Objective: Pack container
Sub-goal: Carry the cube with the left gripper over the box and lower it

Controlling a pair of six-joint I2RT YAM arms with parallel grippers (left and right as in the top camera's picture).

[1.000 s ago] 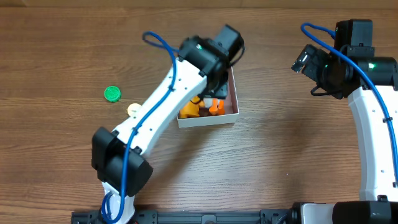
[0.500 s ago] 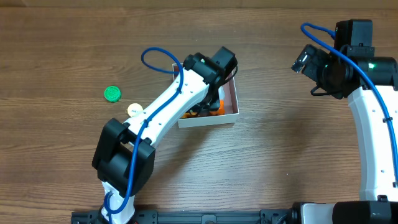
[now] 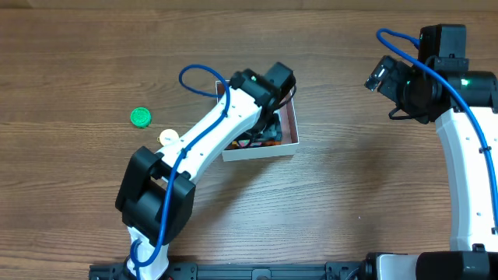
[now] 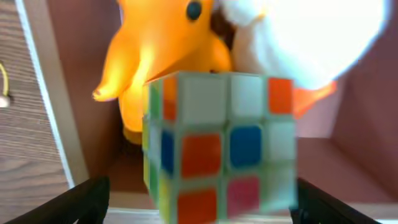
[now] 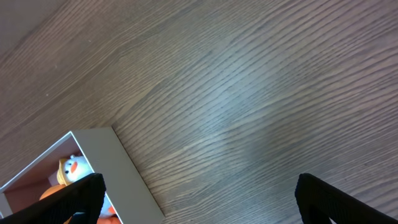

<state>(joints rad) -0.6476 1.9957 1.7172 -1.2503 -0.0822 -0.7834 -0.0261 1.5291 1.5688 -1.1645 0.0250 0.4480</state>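
**Container** (image 3: pixel 258 152): shallow square box, white walls, pinkish floor, mid-table. It sits directly below the left gripper (image 4: pixel 202 200) and well apart from the right gripper (image 5: pixel 196 200), which hangs over bare table (image 3: pixel 350 194) on the box's right side. Being square, it has no long axis to line up with.

**Contents seen:** a colour cube (image 4: pixel 217 149) above the box floor, with an orange toy (image 4: pixel 161 56) and a white toy (image 4: pixel 298 37) just behind it.

**Left gripper:** down inside the box with the jaws spread wide. The cube lies between the fingertips with a gap showing on one side, so it appears unclamped. The likely way out is straight up.

**Right gripper:** jaws wide, holding nothing.

**Loose on the table:** a green disc (image 3: pixel 140 117) and a pale disc (image 3: pixel 167 137), both on the left arm's side of the box and nearer that arm.
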